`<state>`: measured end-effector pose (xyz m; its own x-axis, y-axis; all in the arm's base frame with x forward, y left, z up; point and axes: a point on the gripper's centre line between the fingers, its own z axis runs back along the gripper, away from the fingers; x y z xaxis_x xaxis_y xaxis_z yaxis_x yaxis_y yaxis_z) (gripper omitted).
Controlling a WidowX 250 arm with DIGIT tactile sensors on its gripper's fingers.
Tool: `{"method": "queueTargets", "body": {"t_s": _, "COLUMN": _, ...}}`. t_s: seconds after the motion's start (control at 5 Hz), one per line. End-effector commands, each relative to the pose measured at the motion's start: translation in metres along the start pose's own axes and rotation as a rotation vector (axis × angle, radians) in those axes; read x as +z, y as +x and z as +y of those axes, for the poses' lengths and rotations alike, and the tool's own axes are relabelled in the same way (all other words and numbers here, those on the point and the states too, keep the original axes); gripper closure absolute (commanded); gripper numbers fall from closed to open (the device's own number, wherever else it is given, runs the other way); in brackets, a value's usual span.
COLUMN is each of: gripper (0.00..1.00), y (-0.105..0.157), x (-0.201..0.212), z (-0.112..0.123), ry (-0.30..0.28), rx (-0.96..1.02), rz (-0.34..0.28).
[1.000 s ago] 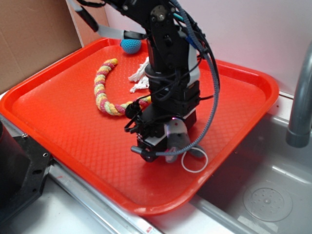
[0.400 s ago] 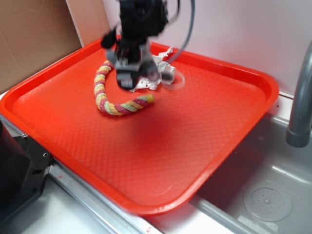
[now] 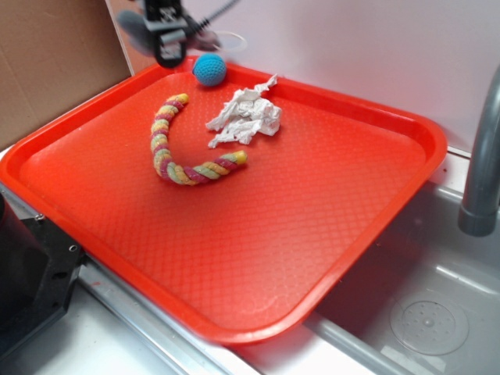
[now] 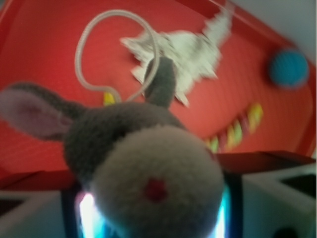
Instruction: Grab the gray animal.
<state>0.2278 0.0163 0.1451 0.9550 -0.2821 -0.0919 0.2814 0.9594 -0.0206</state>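
gripping gray animal [image 4: 143, 168], pincer [image 3: 168, 35] seemingly closed, above tray [image 3: 375, 211].

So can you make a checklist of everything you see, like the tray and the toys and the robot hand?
Surface: red tray, mostly bare, beside a metal sink.
Job's things: gray animal fills the wrist view, off the tray, white cord loop dangling.
Clutter: striped rope toy, crumpled white paper, blue ball, all on the tray.
Grippers: gripper raised above the tray's far corner, shut on the gray animal.
Cables: one gray cable at the gripper.
Surroundings: cardboard at left, white wall, gray faucet pipe at right.
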Motion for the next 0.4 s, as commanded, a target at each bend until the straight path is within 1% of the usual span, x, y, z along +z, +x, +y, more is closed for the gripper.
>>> {"method": "queueTargets", "body": {"t_s": 0.0, "gripper": 1.0, "y": -0.0248, "x": 0.0255, "z": -0.0139, "ry": 0.07, "rx": 0.495, "rz": -0.095}}
{"method": "queueTargets", "body": {"t_s": 0.2, "gripper": 1.0, "y": -0.0152, "x": 0.02, "z": -0.013, "ry": 0.012, "rx": 0.622, "rz": -0.06}}
